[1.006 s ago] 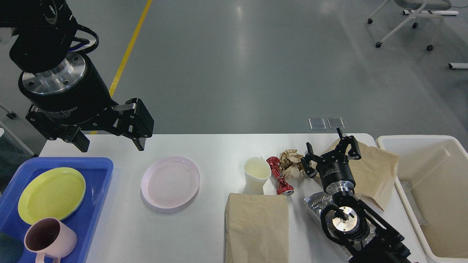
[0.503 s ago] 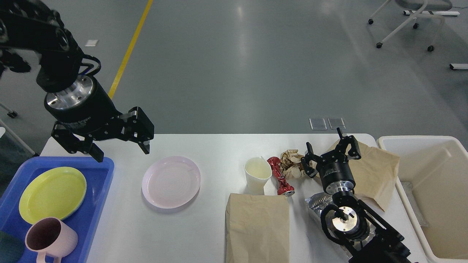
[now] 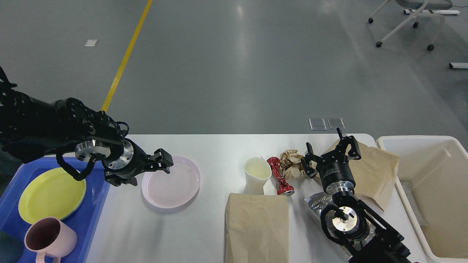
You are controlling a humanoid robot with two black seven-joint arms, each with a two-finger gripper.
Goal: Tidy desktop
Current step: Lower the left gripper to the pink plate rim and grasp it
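Observation:
The white desktop (image 3: 204, 149) carries a pink plate (image 3: 172, 182), a white paper cup (image 3: 257, 174), a crushed red can (image 3: 279, 176), a crumpled brown paper ball (image 3: 291, 164), a flat brown paper bag (image 3: 257, 226), a second brown bag (image 3: 376, 171) and a foil wrapper (image 3: 317, 204). My left gripper (image 3: 148, 171) is open and low over the plate's left rim, holding nothing. My right gripper (image 3: 331, 148) is open and empty, pointing away from me just right of the paper ball, over the second bag's left edge.
A blue tray (image 3: 95, 215) at the left edge holds a yellow plate (image 3: 51, 193) and a pink mug (image 3: 49, 239). A cream plastic bin (image 3: 431, 182) stands off the table's right end. My right arm covers the front right corner.
My left arm has dropped from high above the tray and swung right, bringing its open gripper down to the pink plate's left rim. The right arm has not moved.

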